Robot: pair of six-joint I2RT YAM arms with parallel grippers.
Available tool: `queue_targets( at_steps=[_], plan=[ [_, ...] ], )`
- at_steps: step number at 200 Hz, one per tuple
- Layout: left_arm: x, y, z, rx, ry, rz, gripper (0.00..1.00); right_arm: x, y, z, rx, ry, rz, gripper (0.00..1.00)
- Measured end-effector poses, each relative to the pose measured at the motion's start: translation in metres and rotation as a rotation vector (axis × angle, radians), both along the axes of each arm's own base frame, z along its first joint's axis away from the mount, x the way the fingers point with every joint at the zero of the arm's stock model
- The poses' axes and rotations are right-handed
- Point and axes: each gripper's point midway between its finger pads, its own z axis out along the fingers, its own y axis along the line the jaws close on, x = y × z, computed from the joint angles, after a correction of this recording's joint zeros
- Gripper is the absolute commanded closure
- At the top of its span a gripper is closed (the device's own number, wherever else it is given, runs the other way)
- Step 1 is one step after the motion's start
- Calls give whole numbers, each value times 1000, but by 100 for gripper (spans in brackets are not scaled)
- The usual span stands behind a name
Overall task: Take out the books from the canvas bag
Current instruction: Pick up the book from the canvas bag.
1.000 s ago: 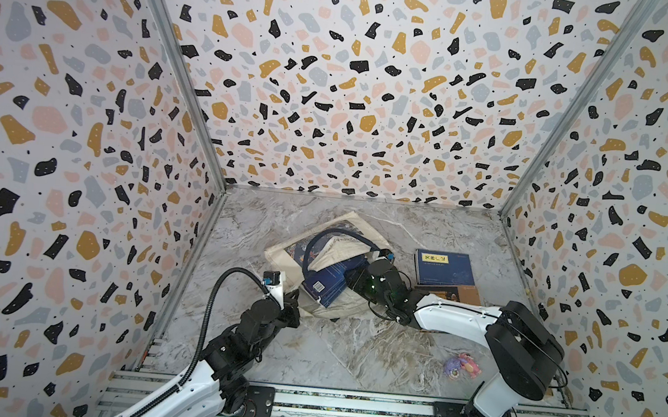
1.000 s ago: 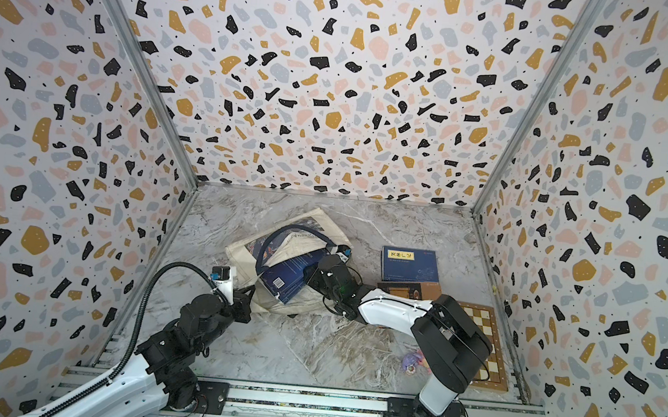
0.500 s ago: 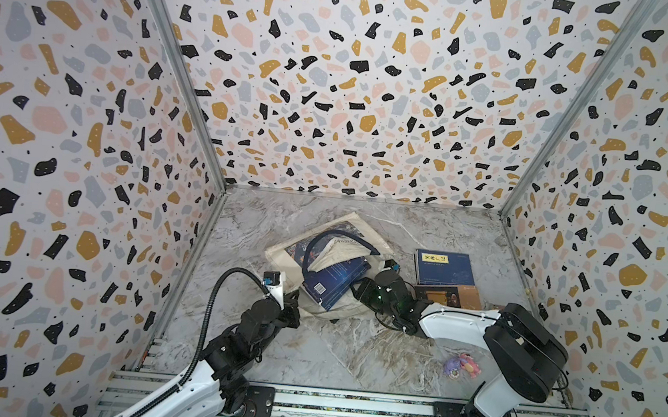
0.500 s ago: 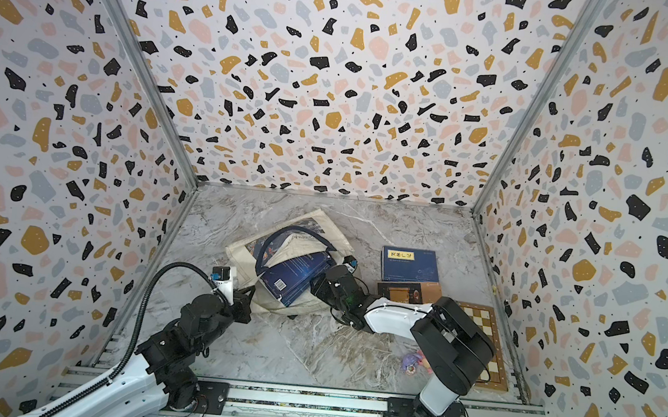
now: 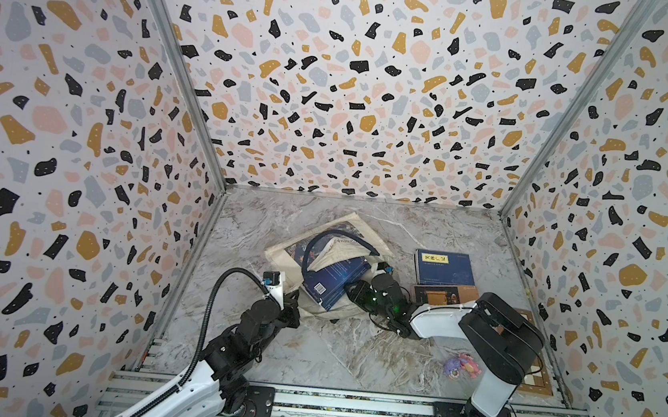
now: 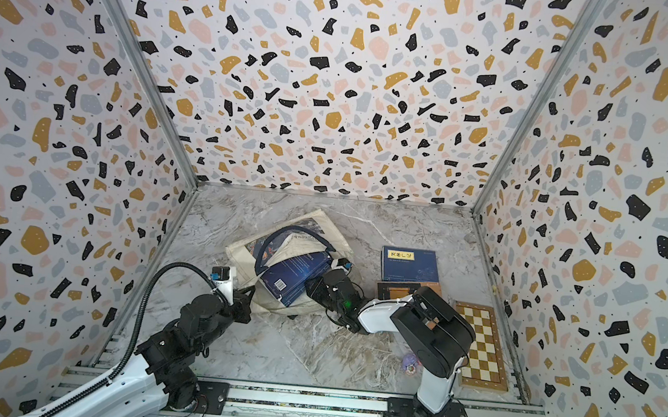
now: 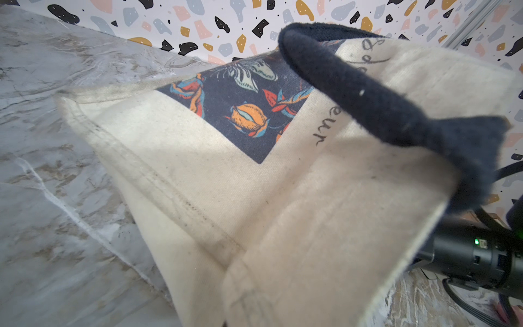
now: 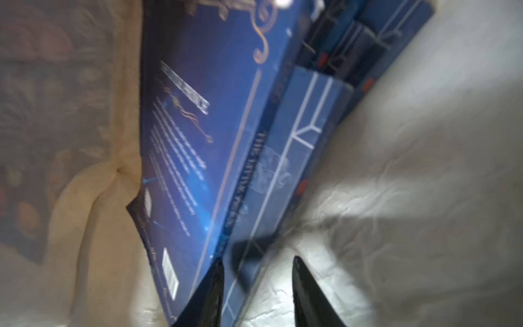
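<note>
Navy book [image 5: 443, 266] and brown book [image 5: 439, 295] lie out on the marble floor [image 5: 351, 357], just right of the canvas bag [image 5: 357, 230]. A large blue book [image 5: 334, 278] pokes from its mouth, a thinner book [image 8: 297, 141] beside it. The right gripper [image 8: 257, 259] straddles that thin one's edge, fingers spread, not clamped. The left gripper [image 5: 291, 312], pressed together, seems to pinch the bag's near rim. Roughly halfway, I'd judge.
</note>
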Motion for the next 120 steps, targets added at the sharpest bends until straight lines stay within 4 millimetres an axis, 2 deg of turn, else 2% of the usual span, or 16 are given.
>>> queue_targets(
  at_steps=[50,68,102,120],
  plan=[
    [0,0,-1,2,3,0,100,3,5,10,49,-42,-23,63],
    [0,0,-2,5,6,0,100,6,6,12,58,-67,-27,69],
    [0,0,0,1,1,0,100,9,9,5,58,-83,-26,78],
    [0,0,0,0,0,0,100,12,10,10,81,-96,-31,84]
  ],
)
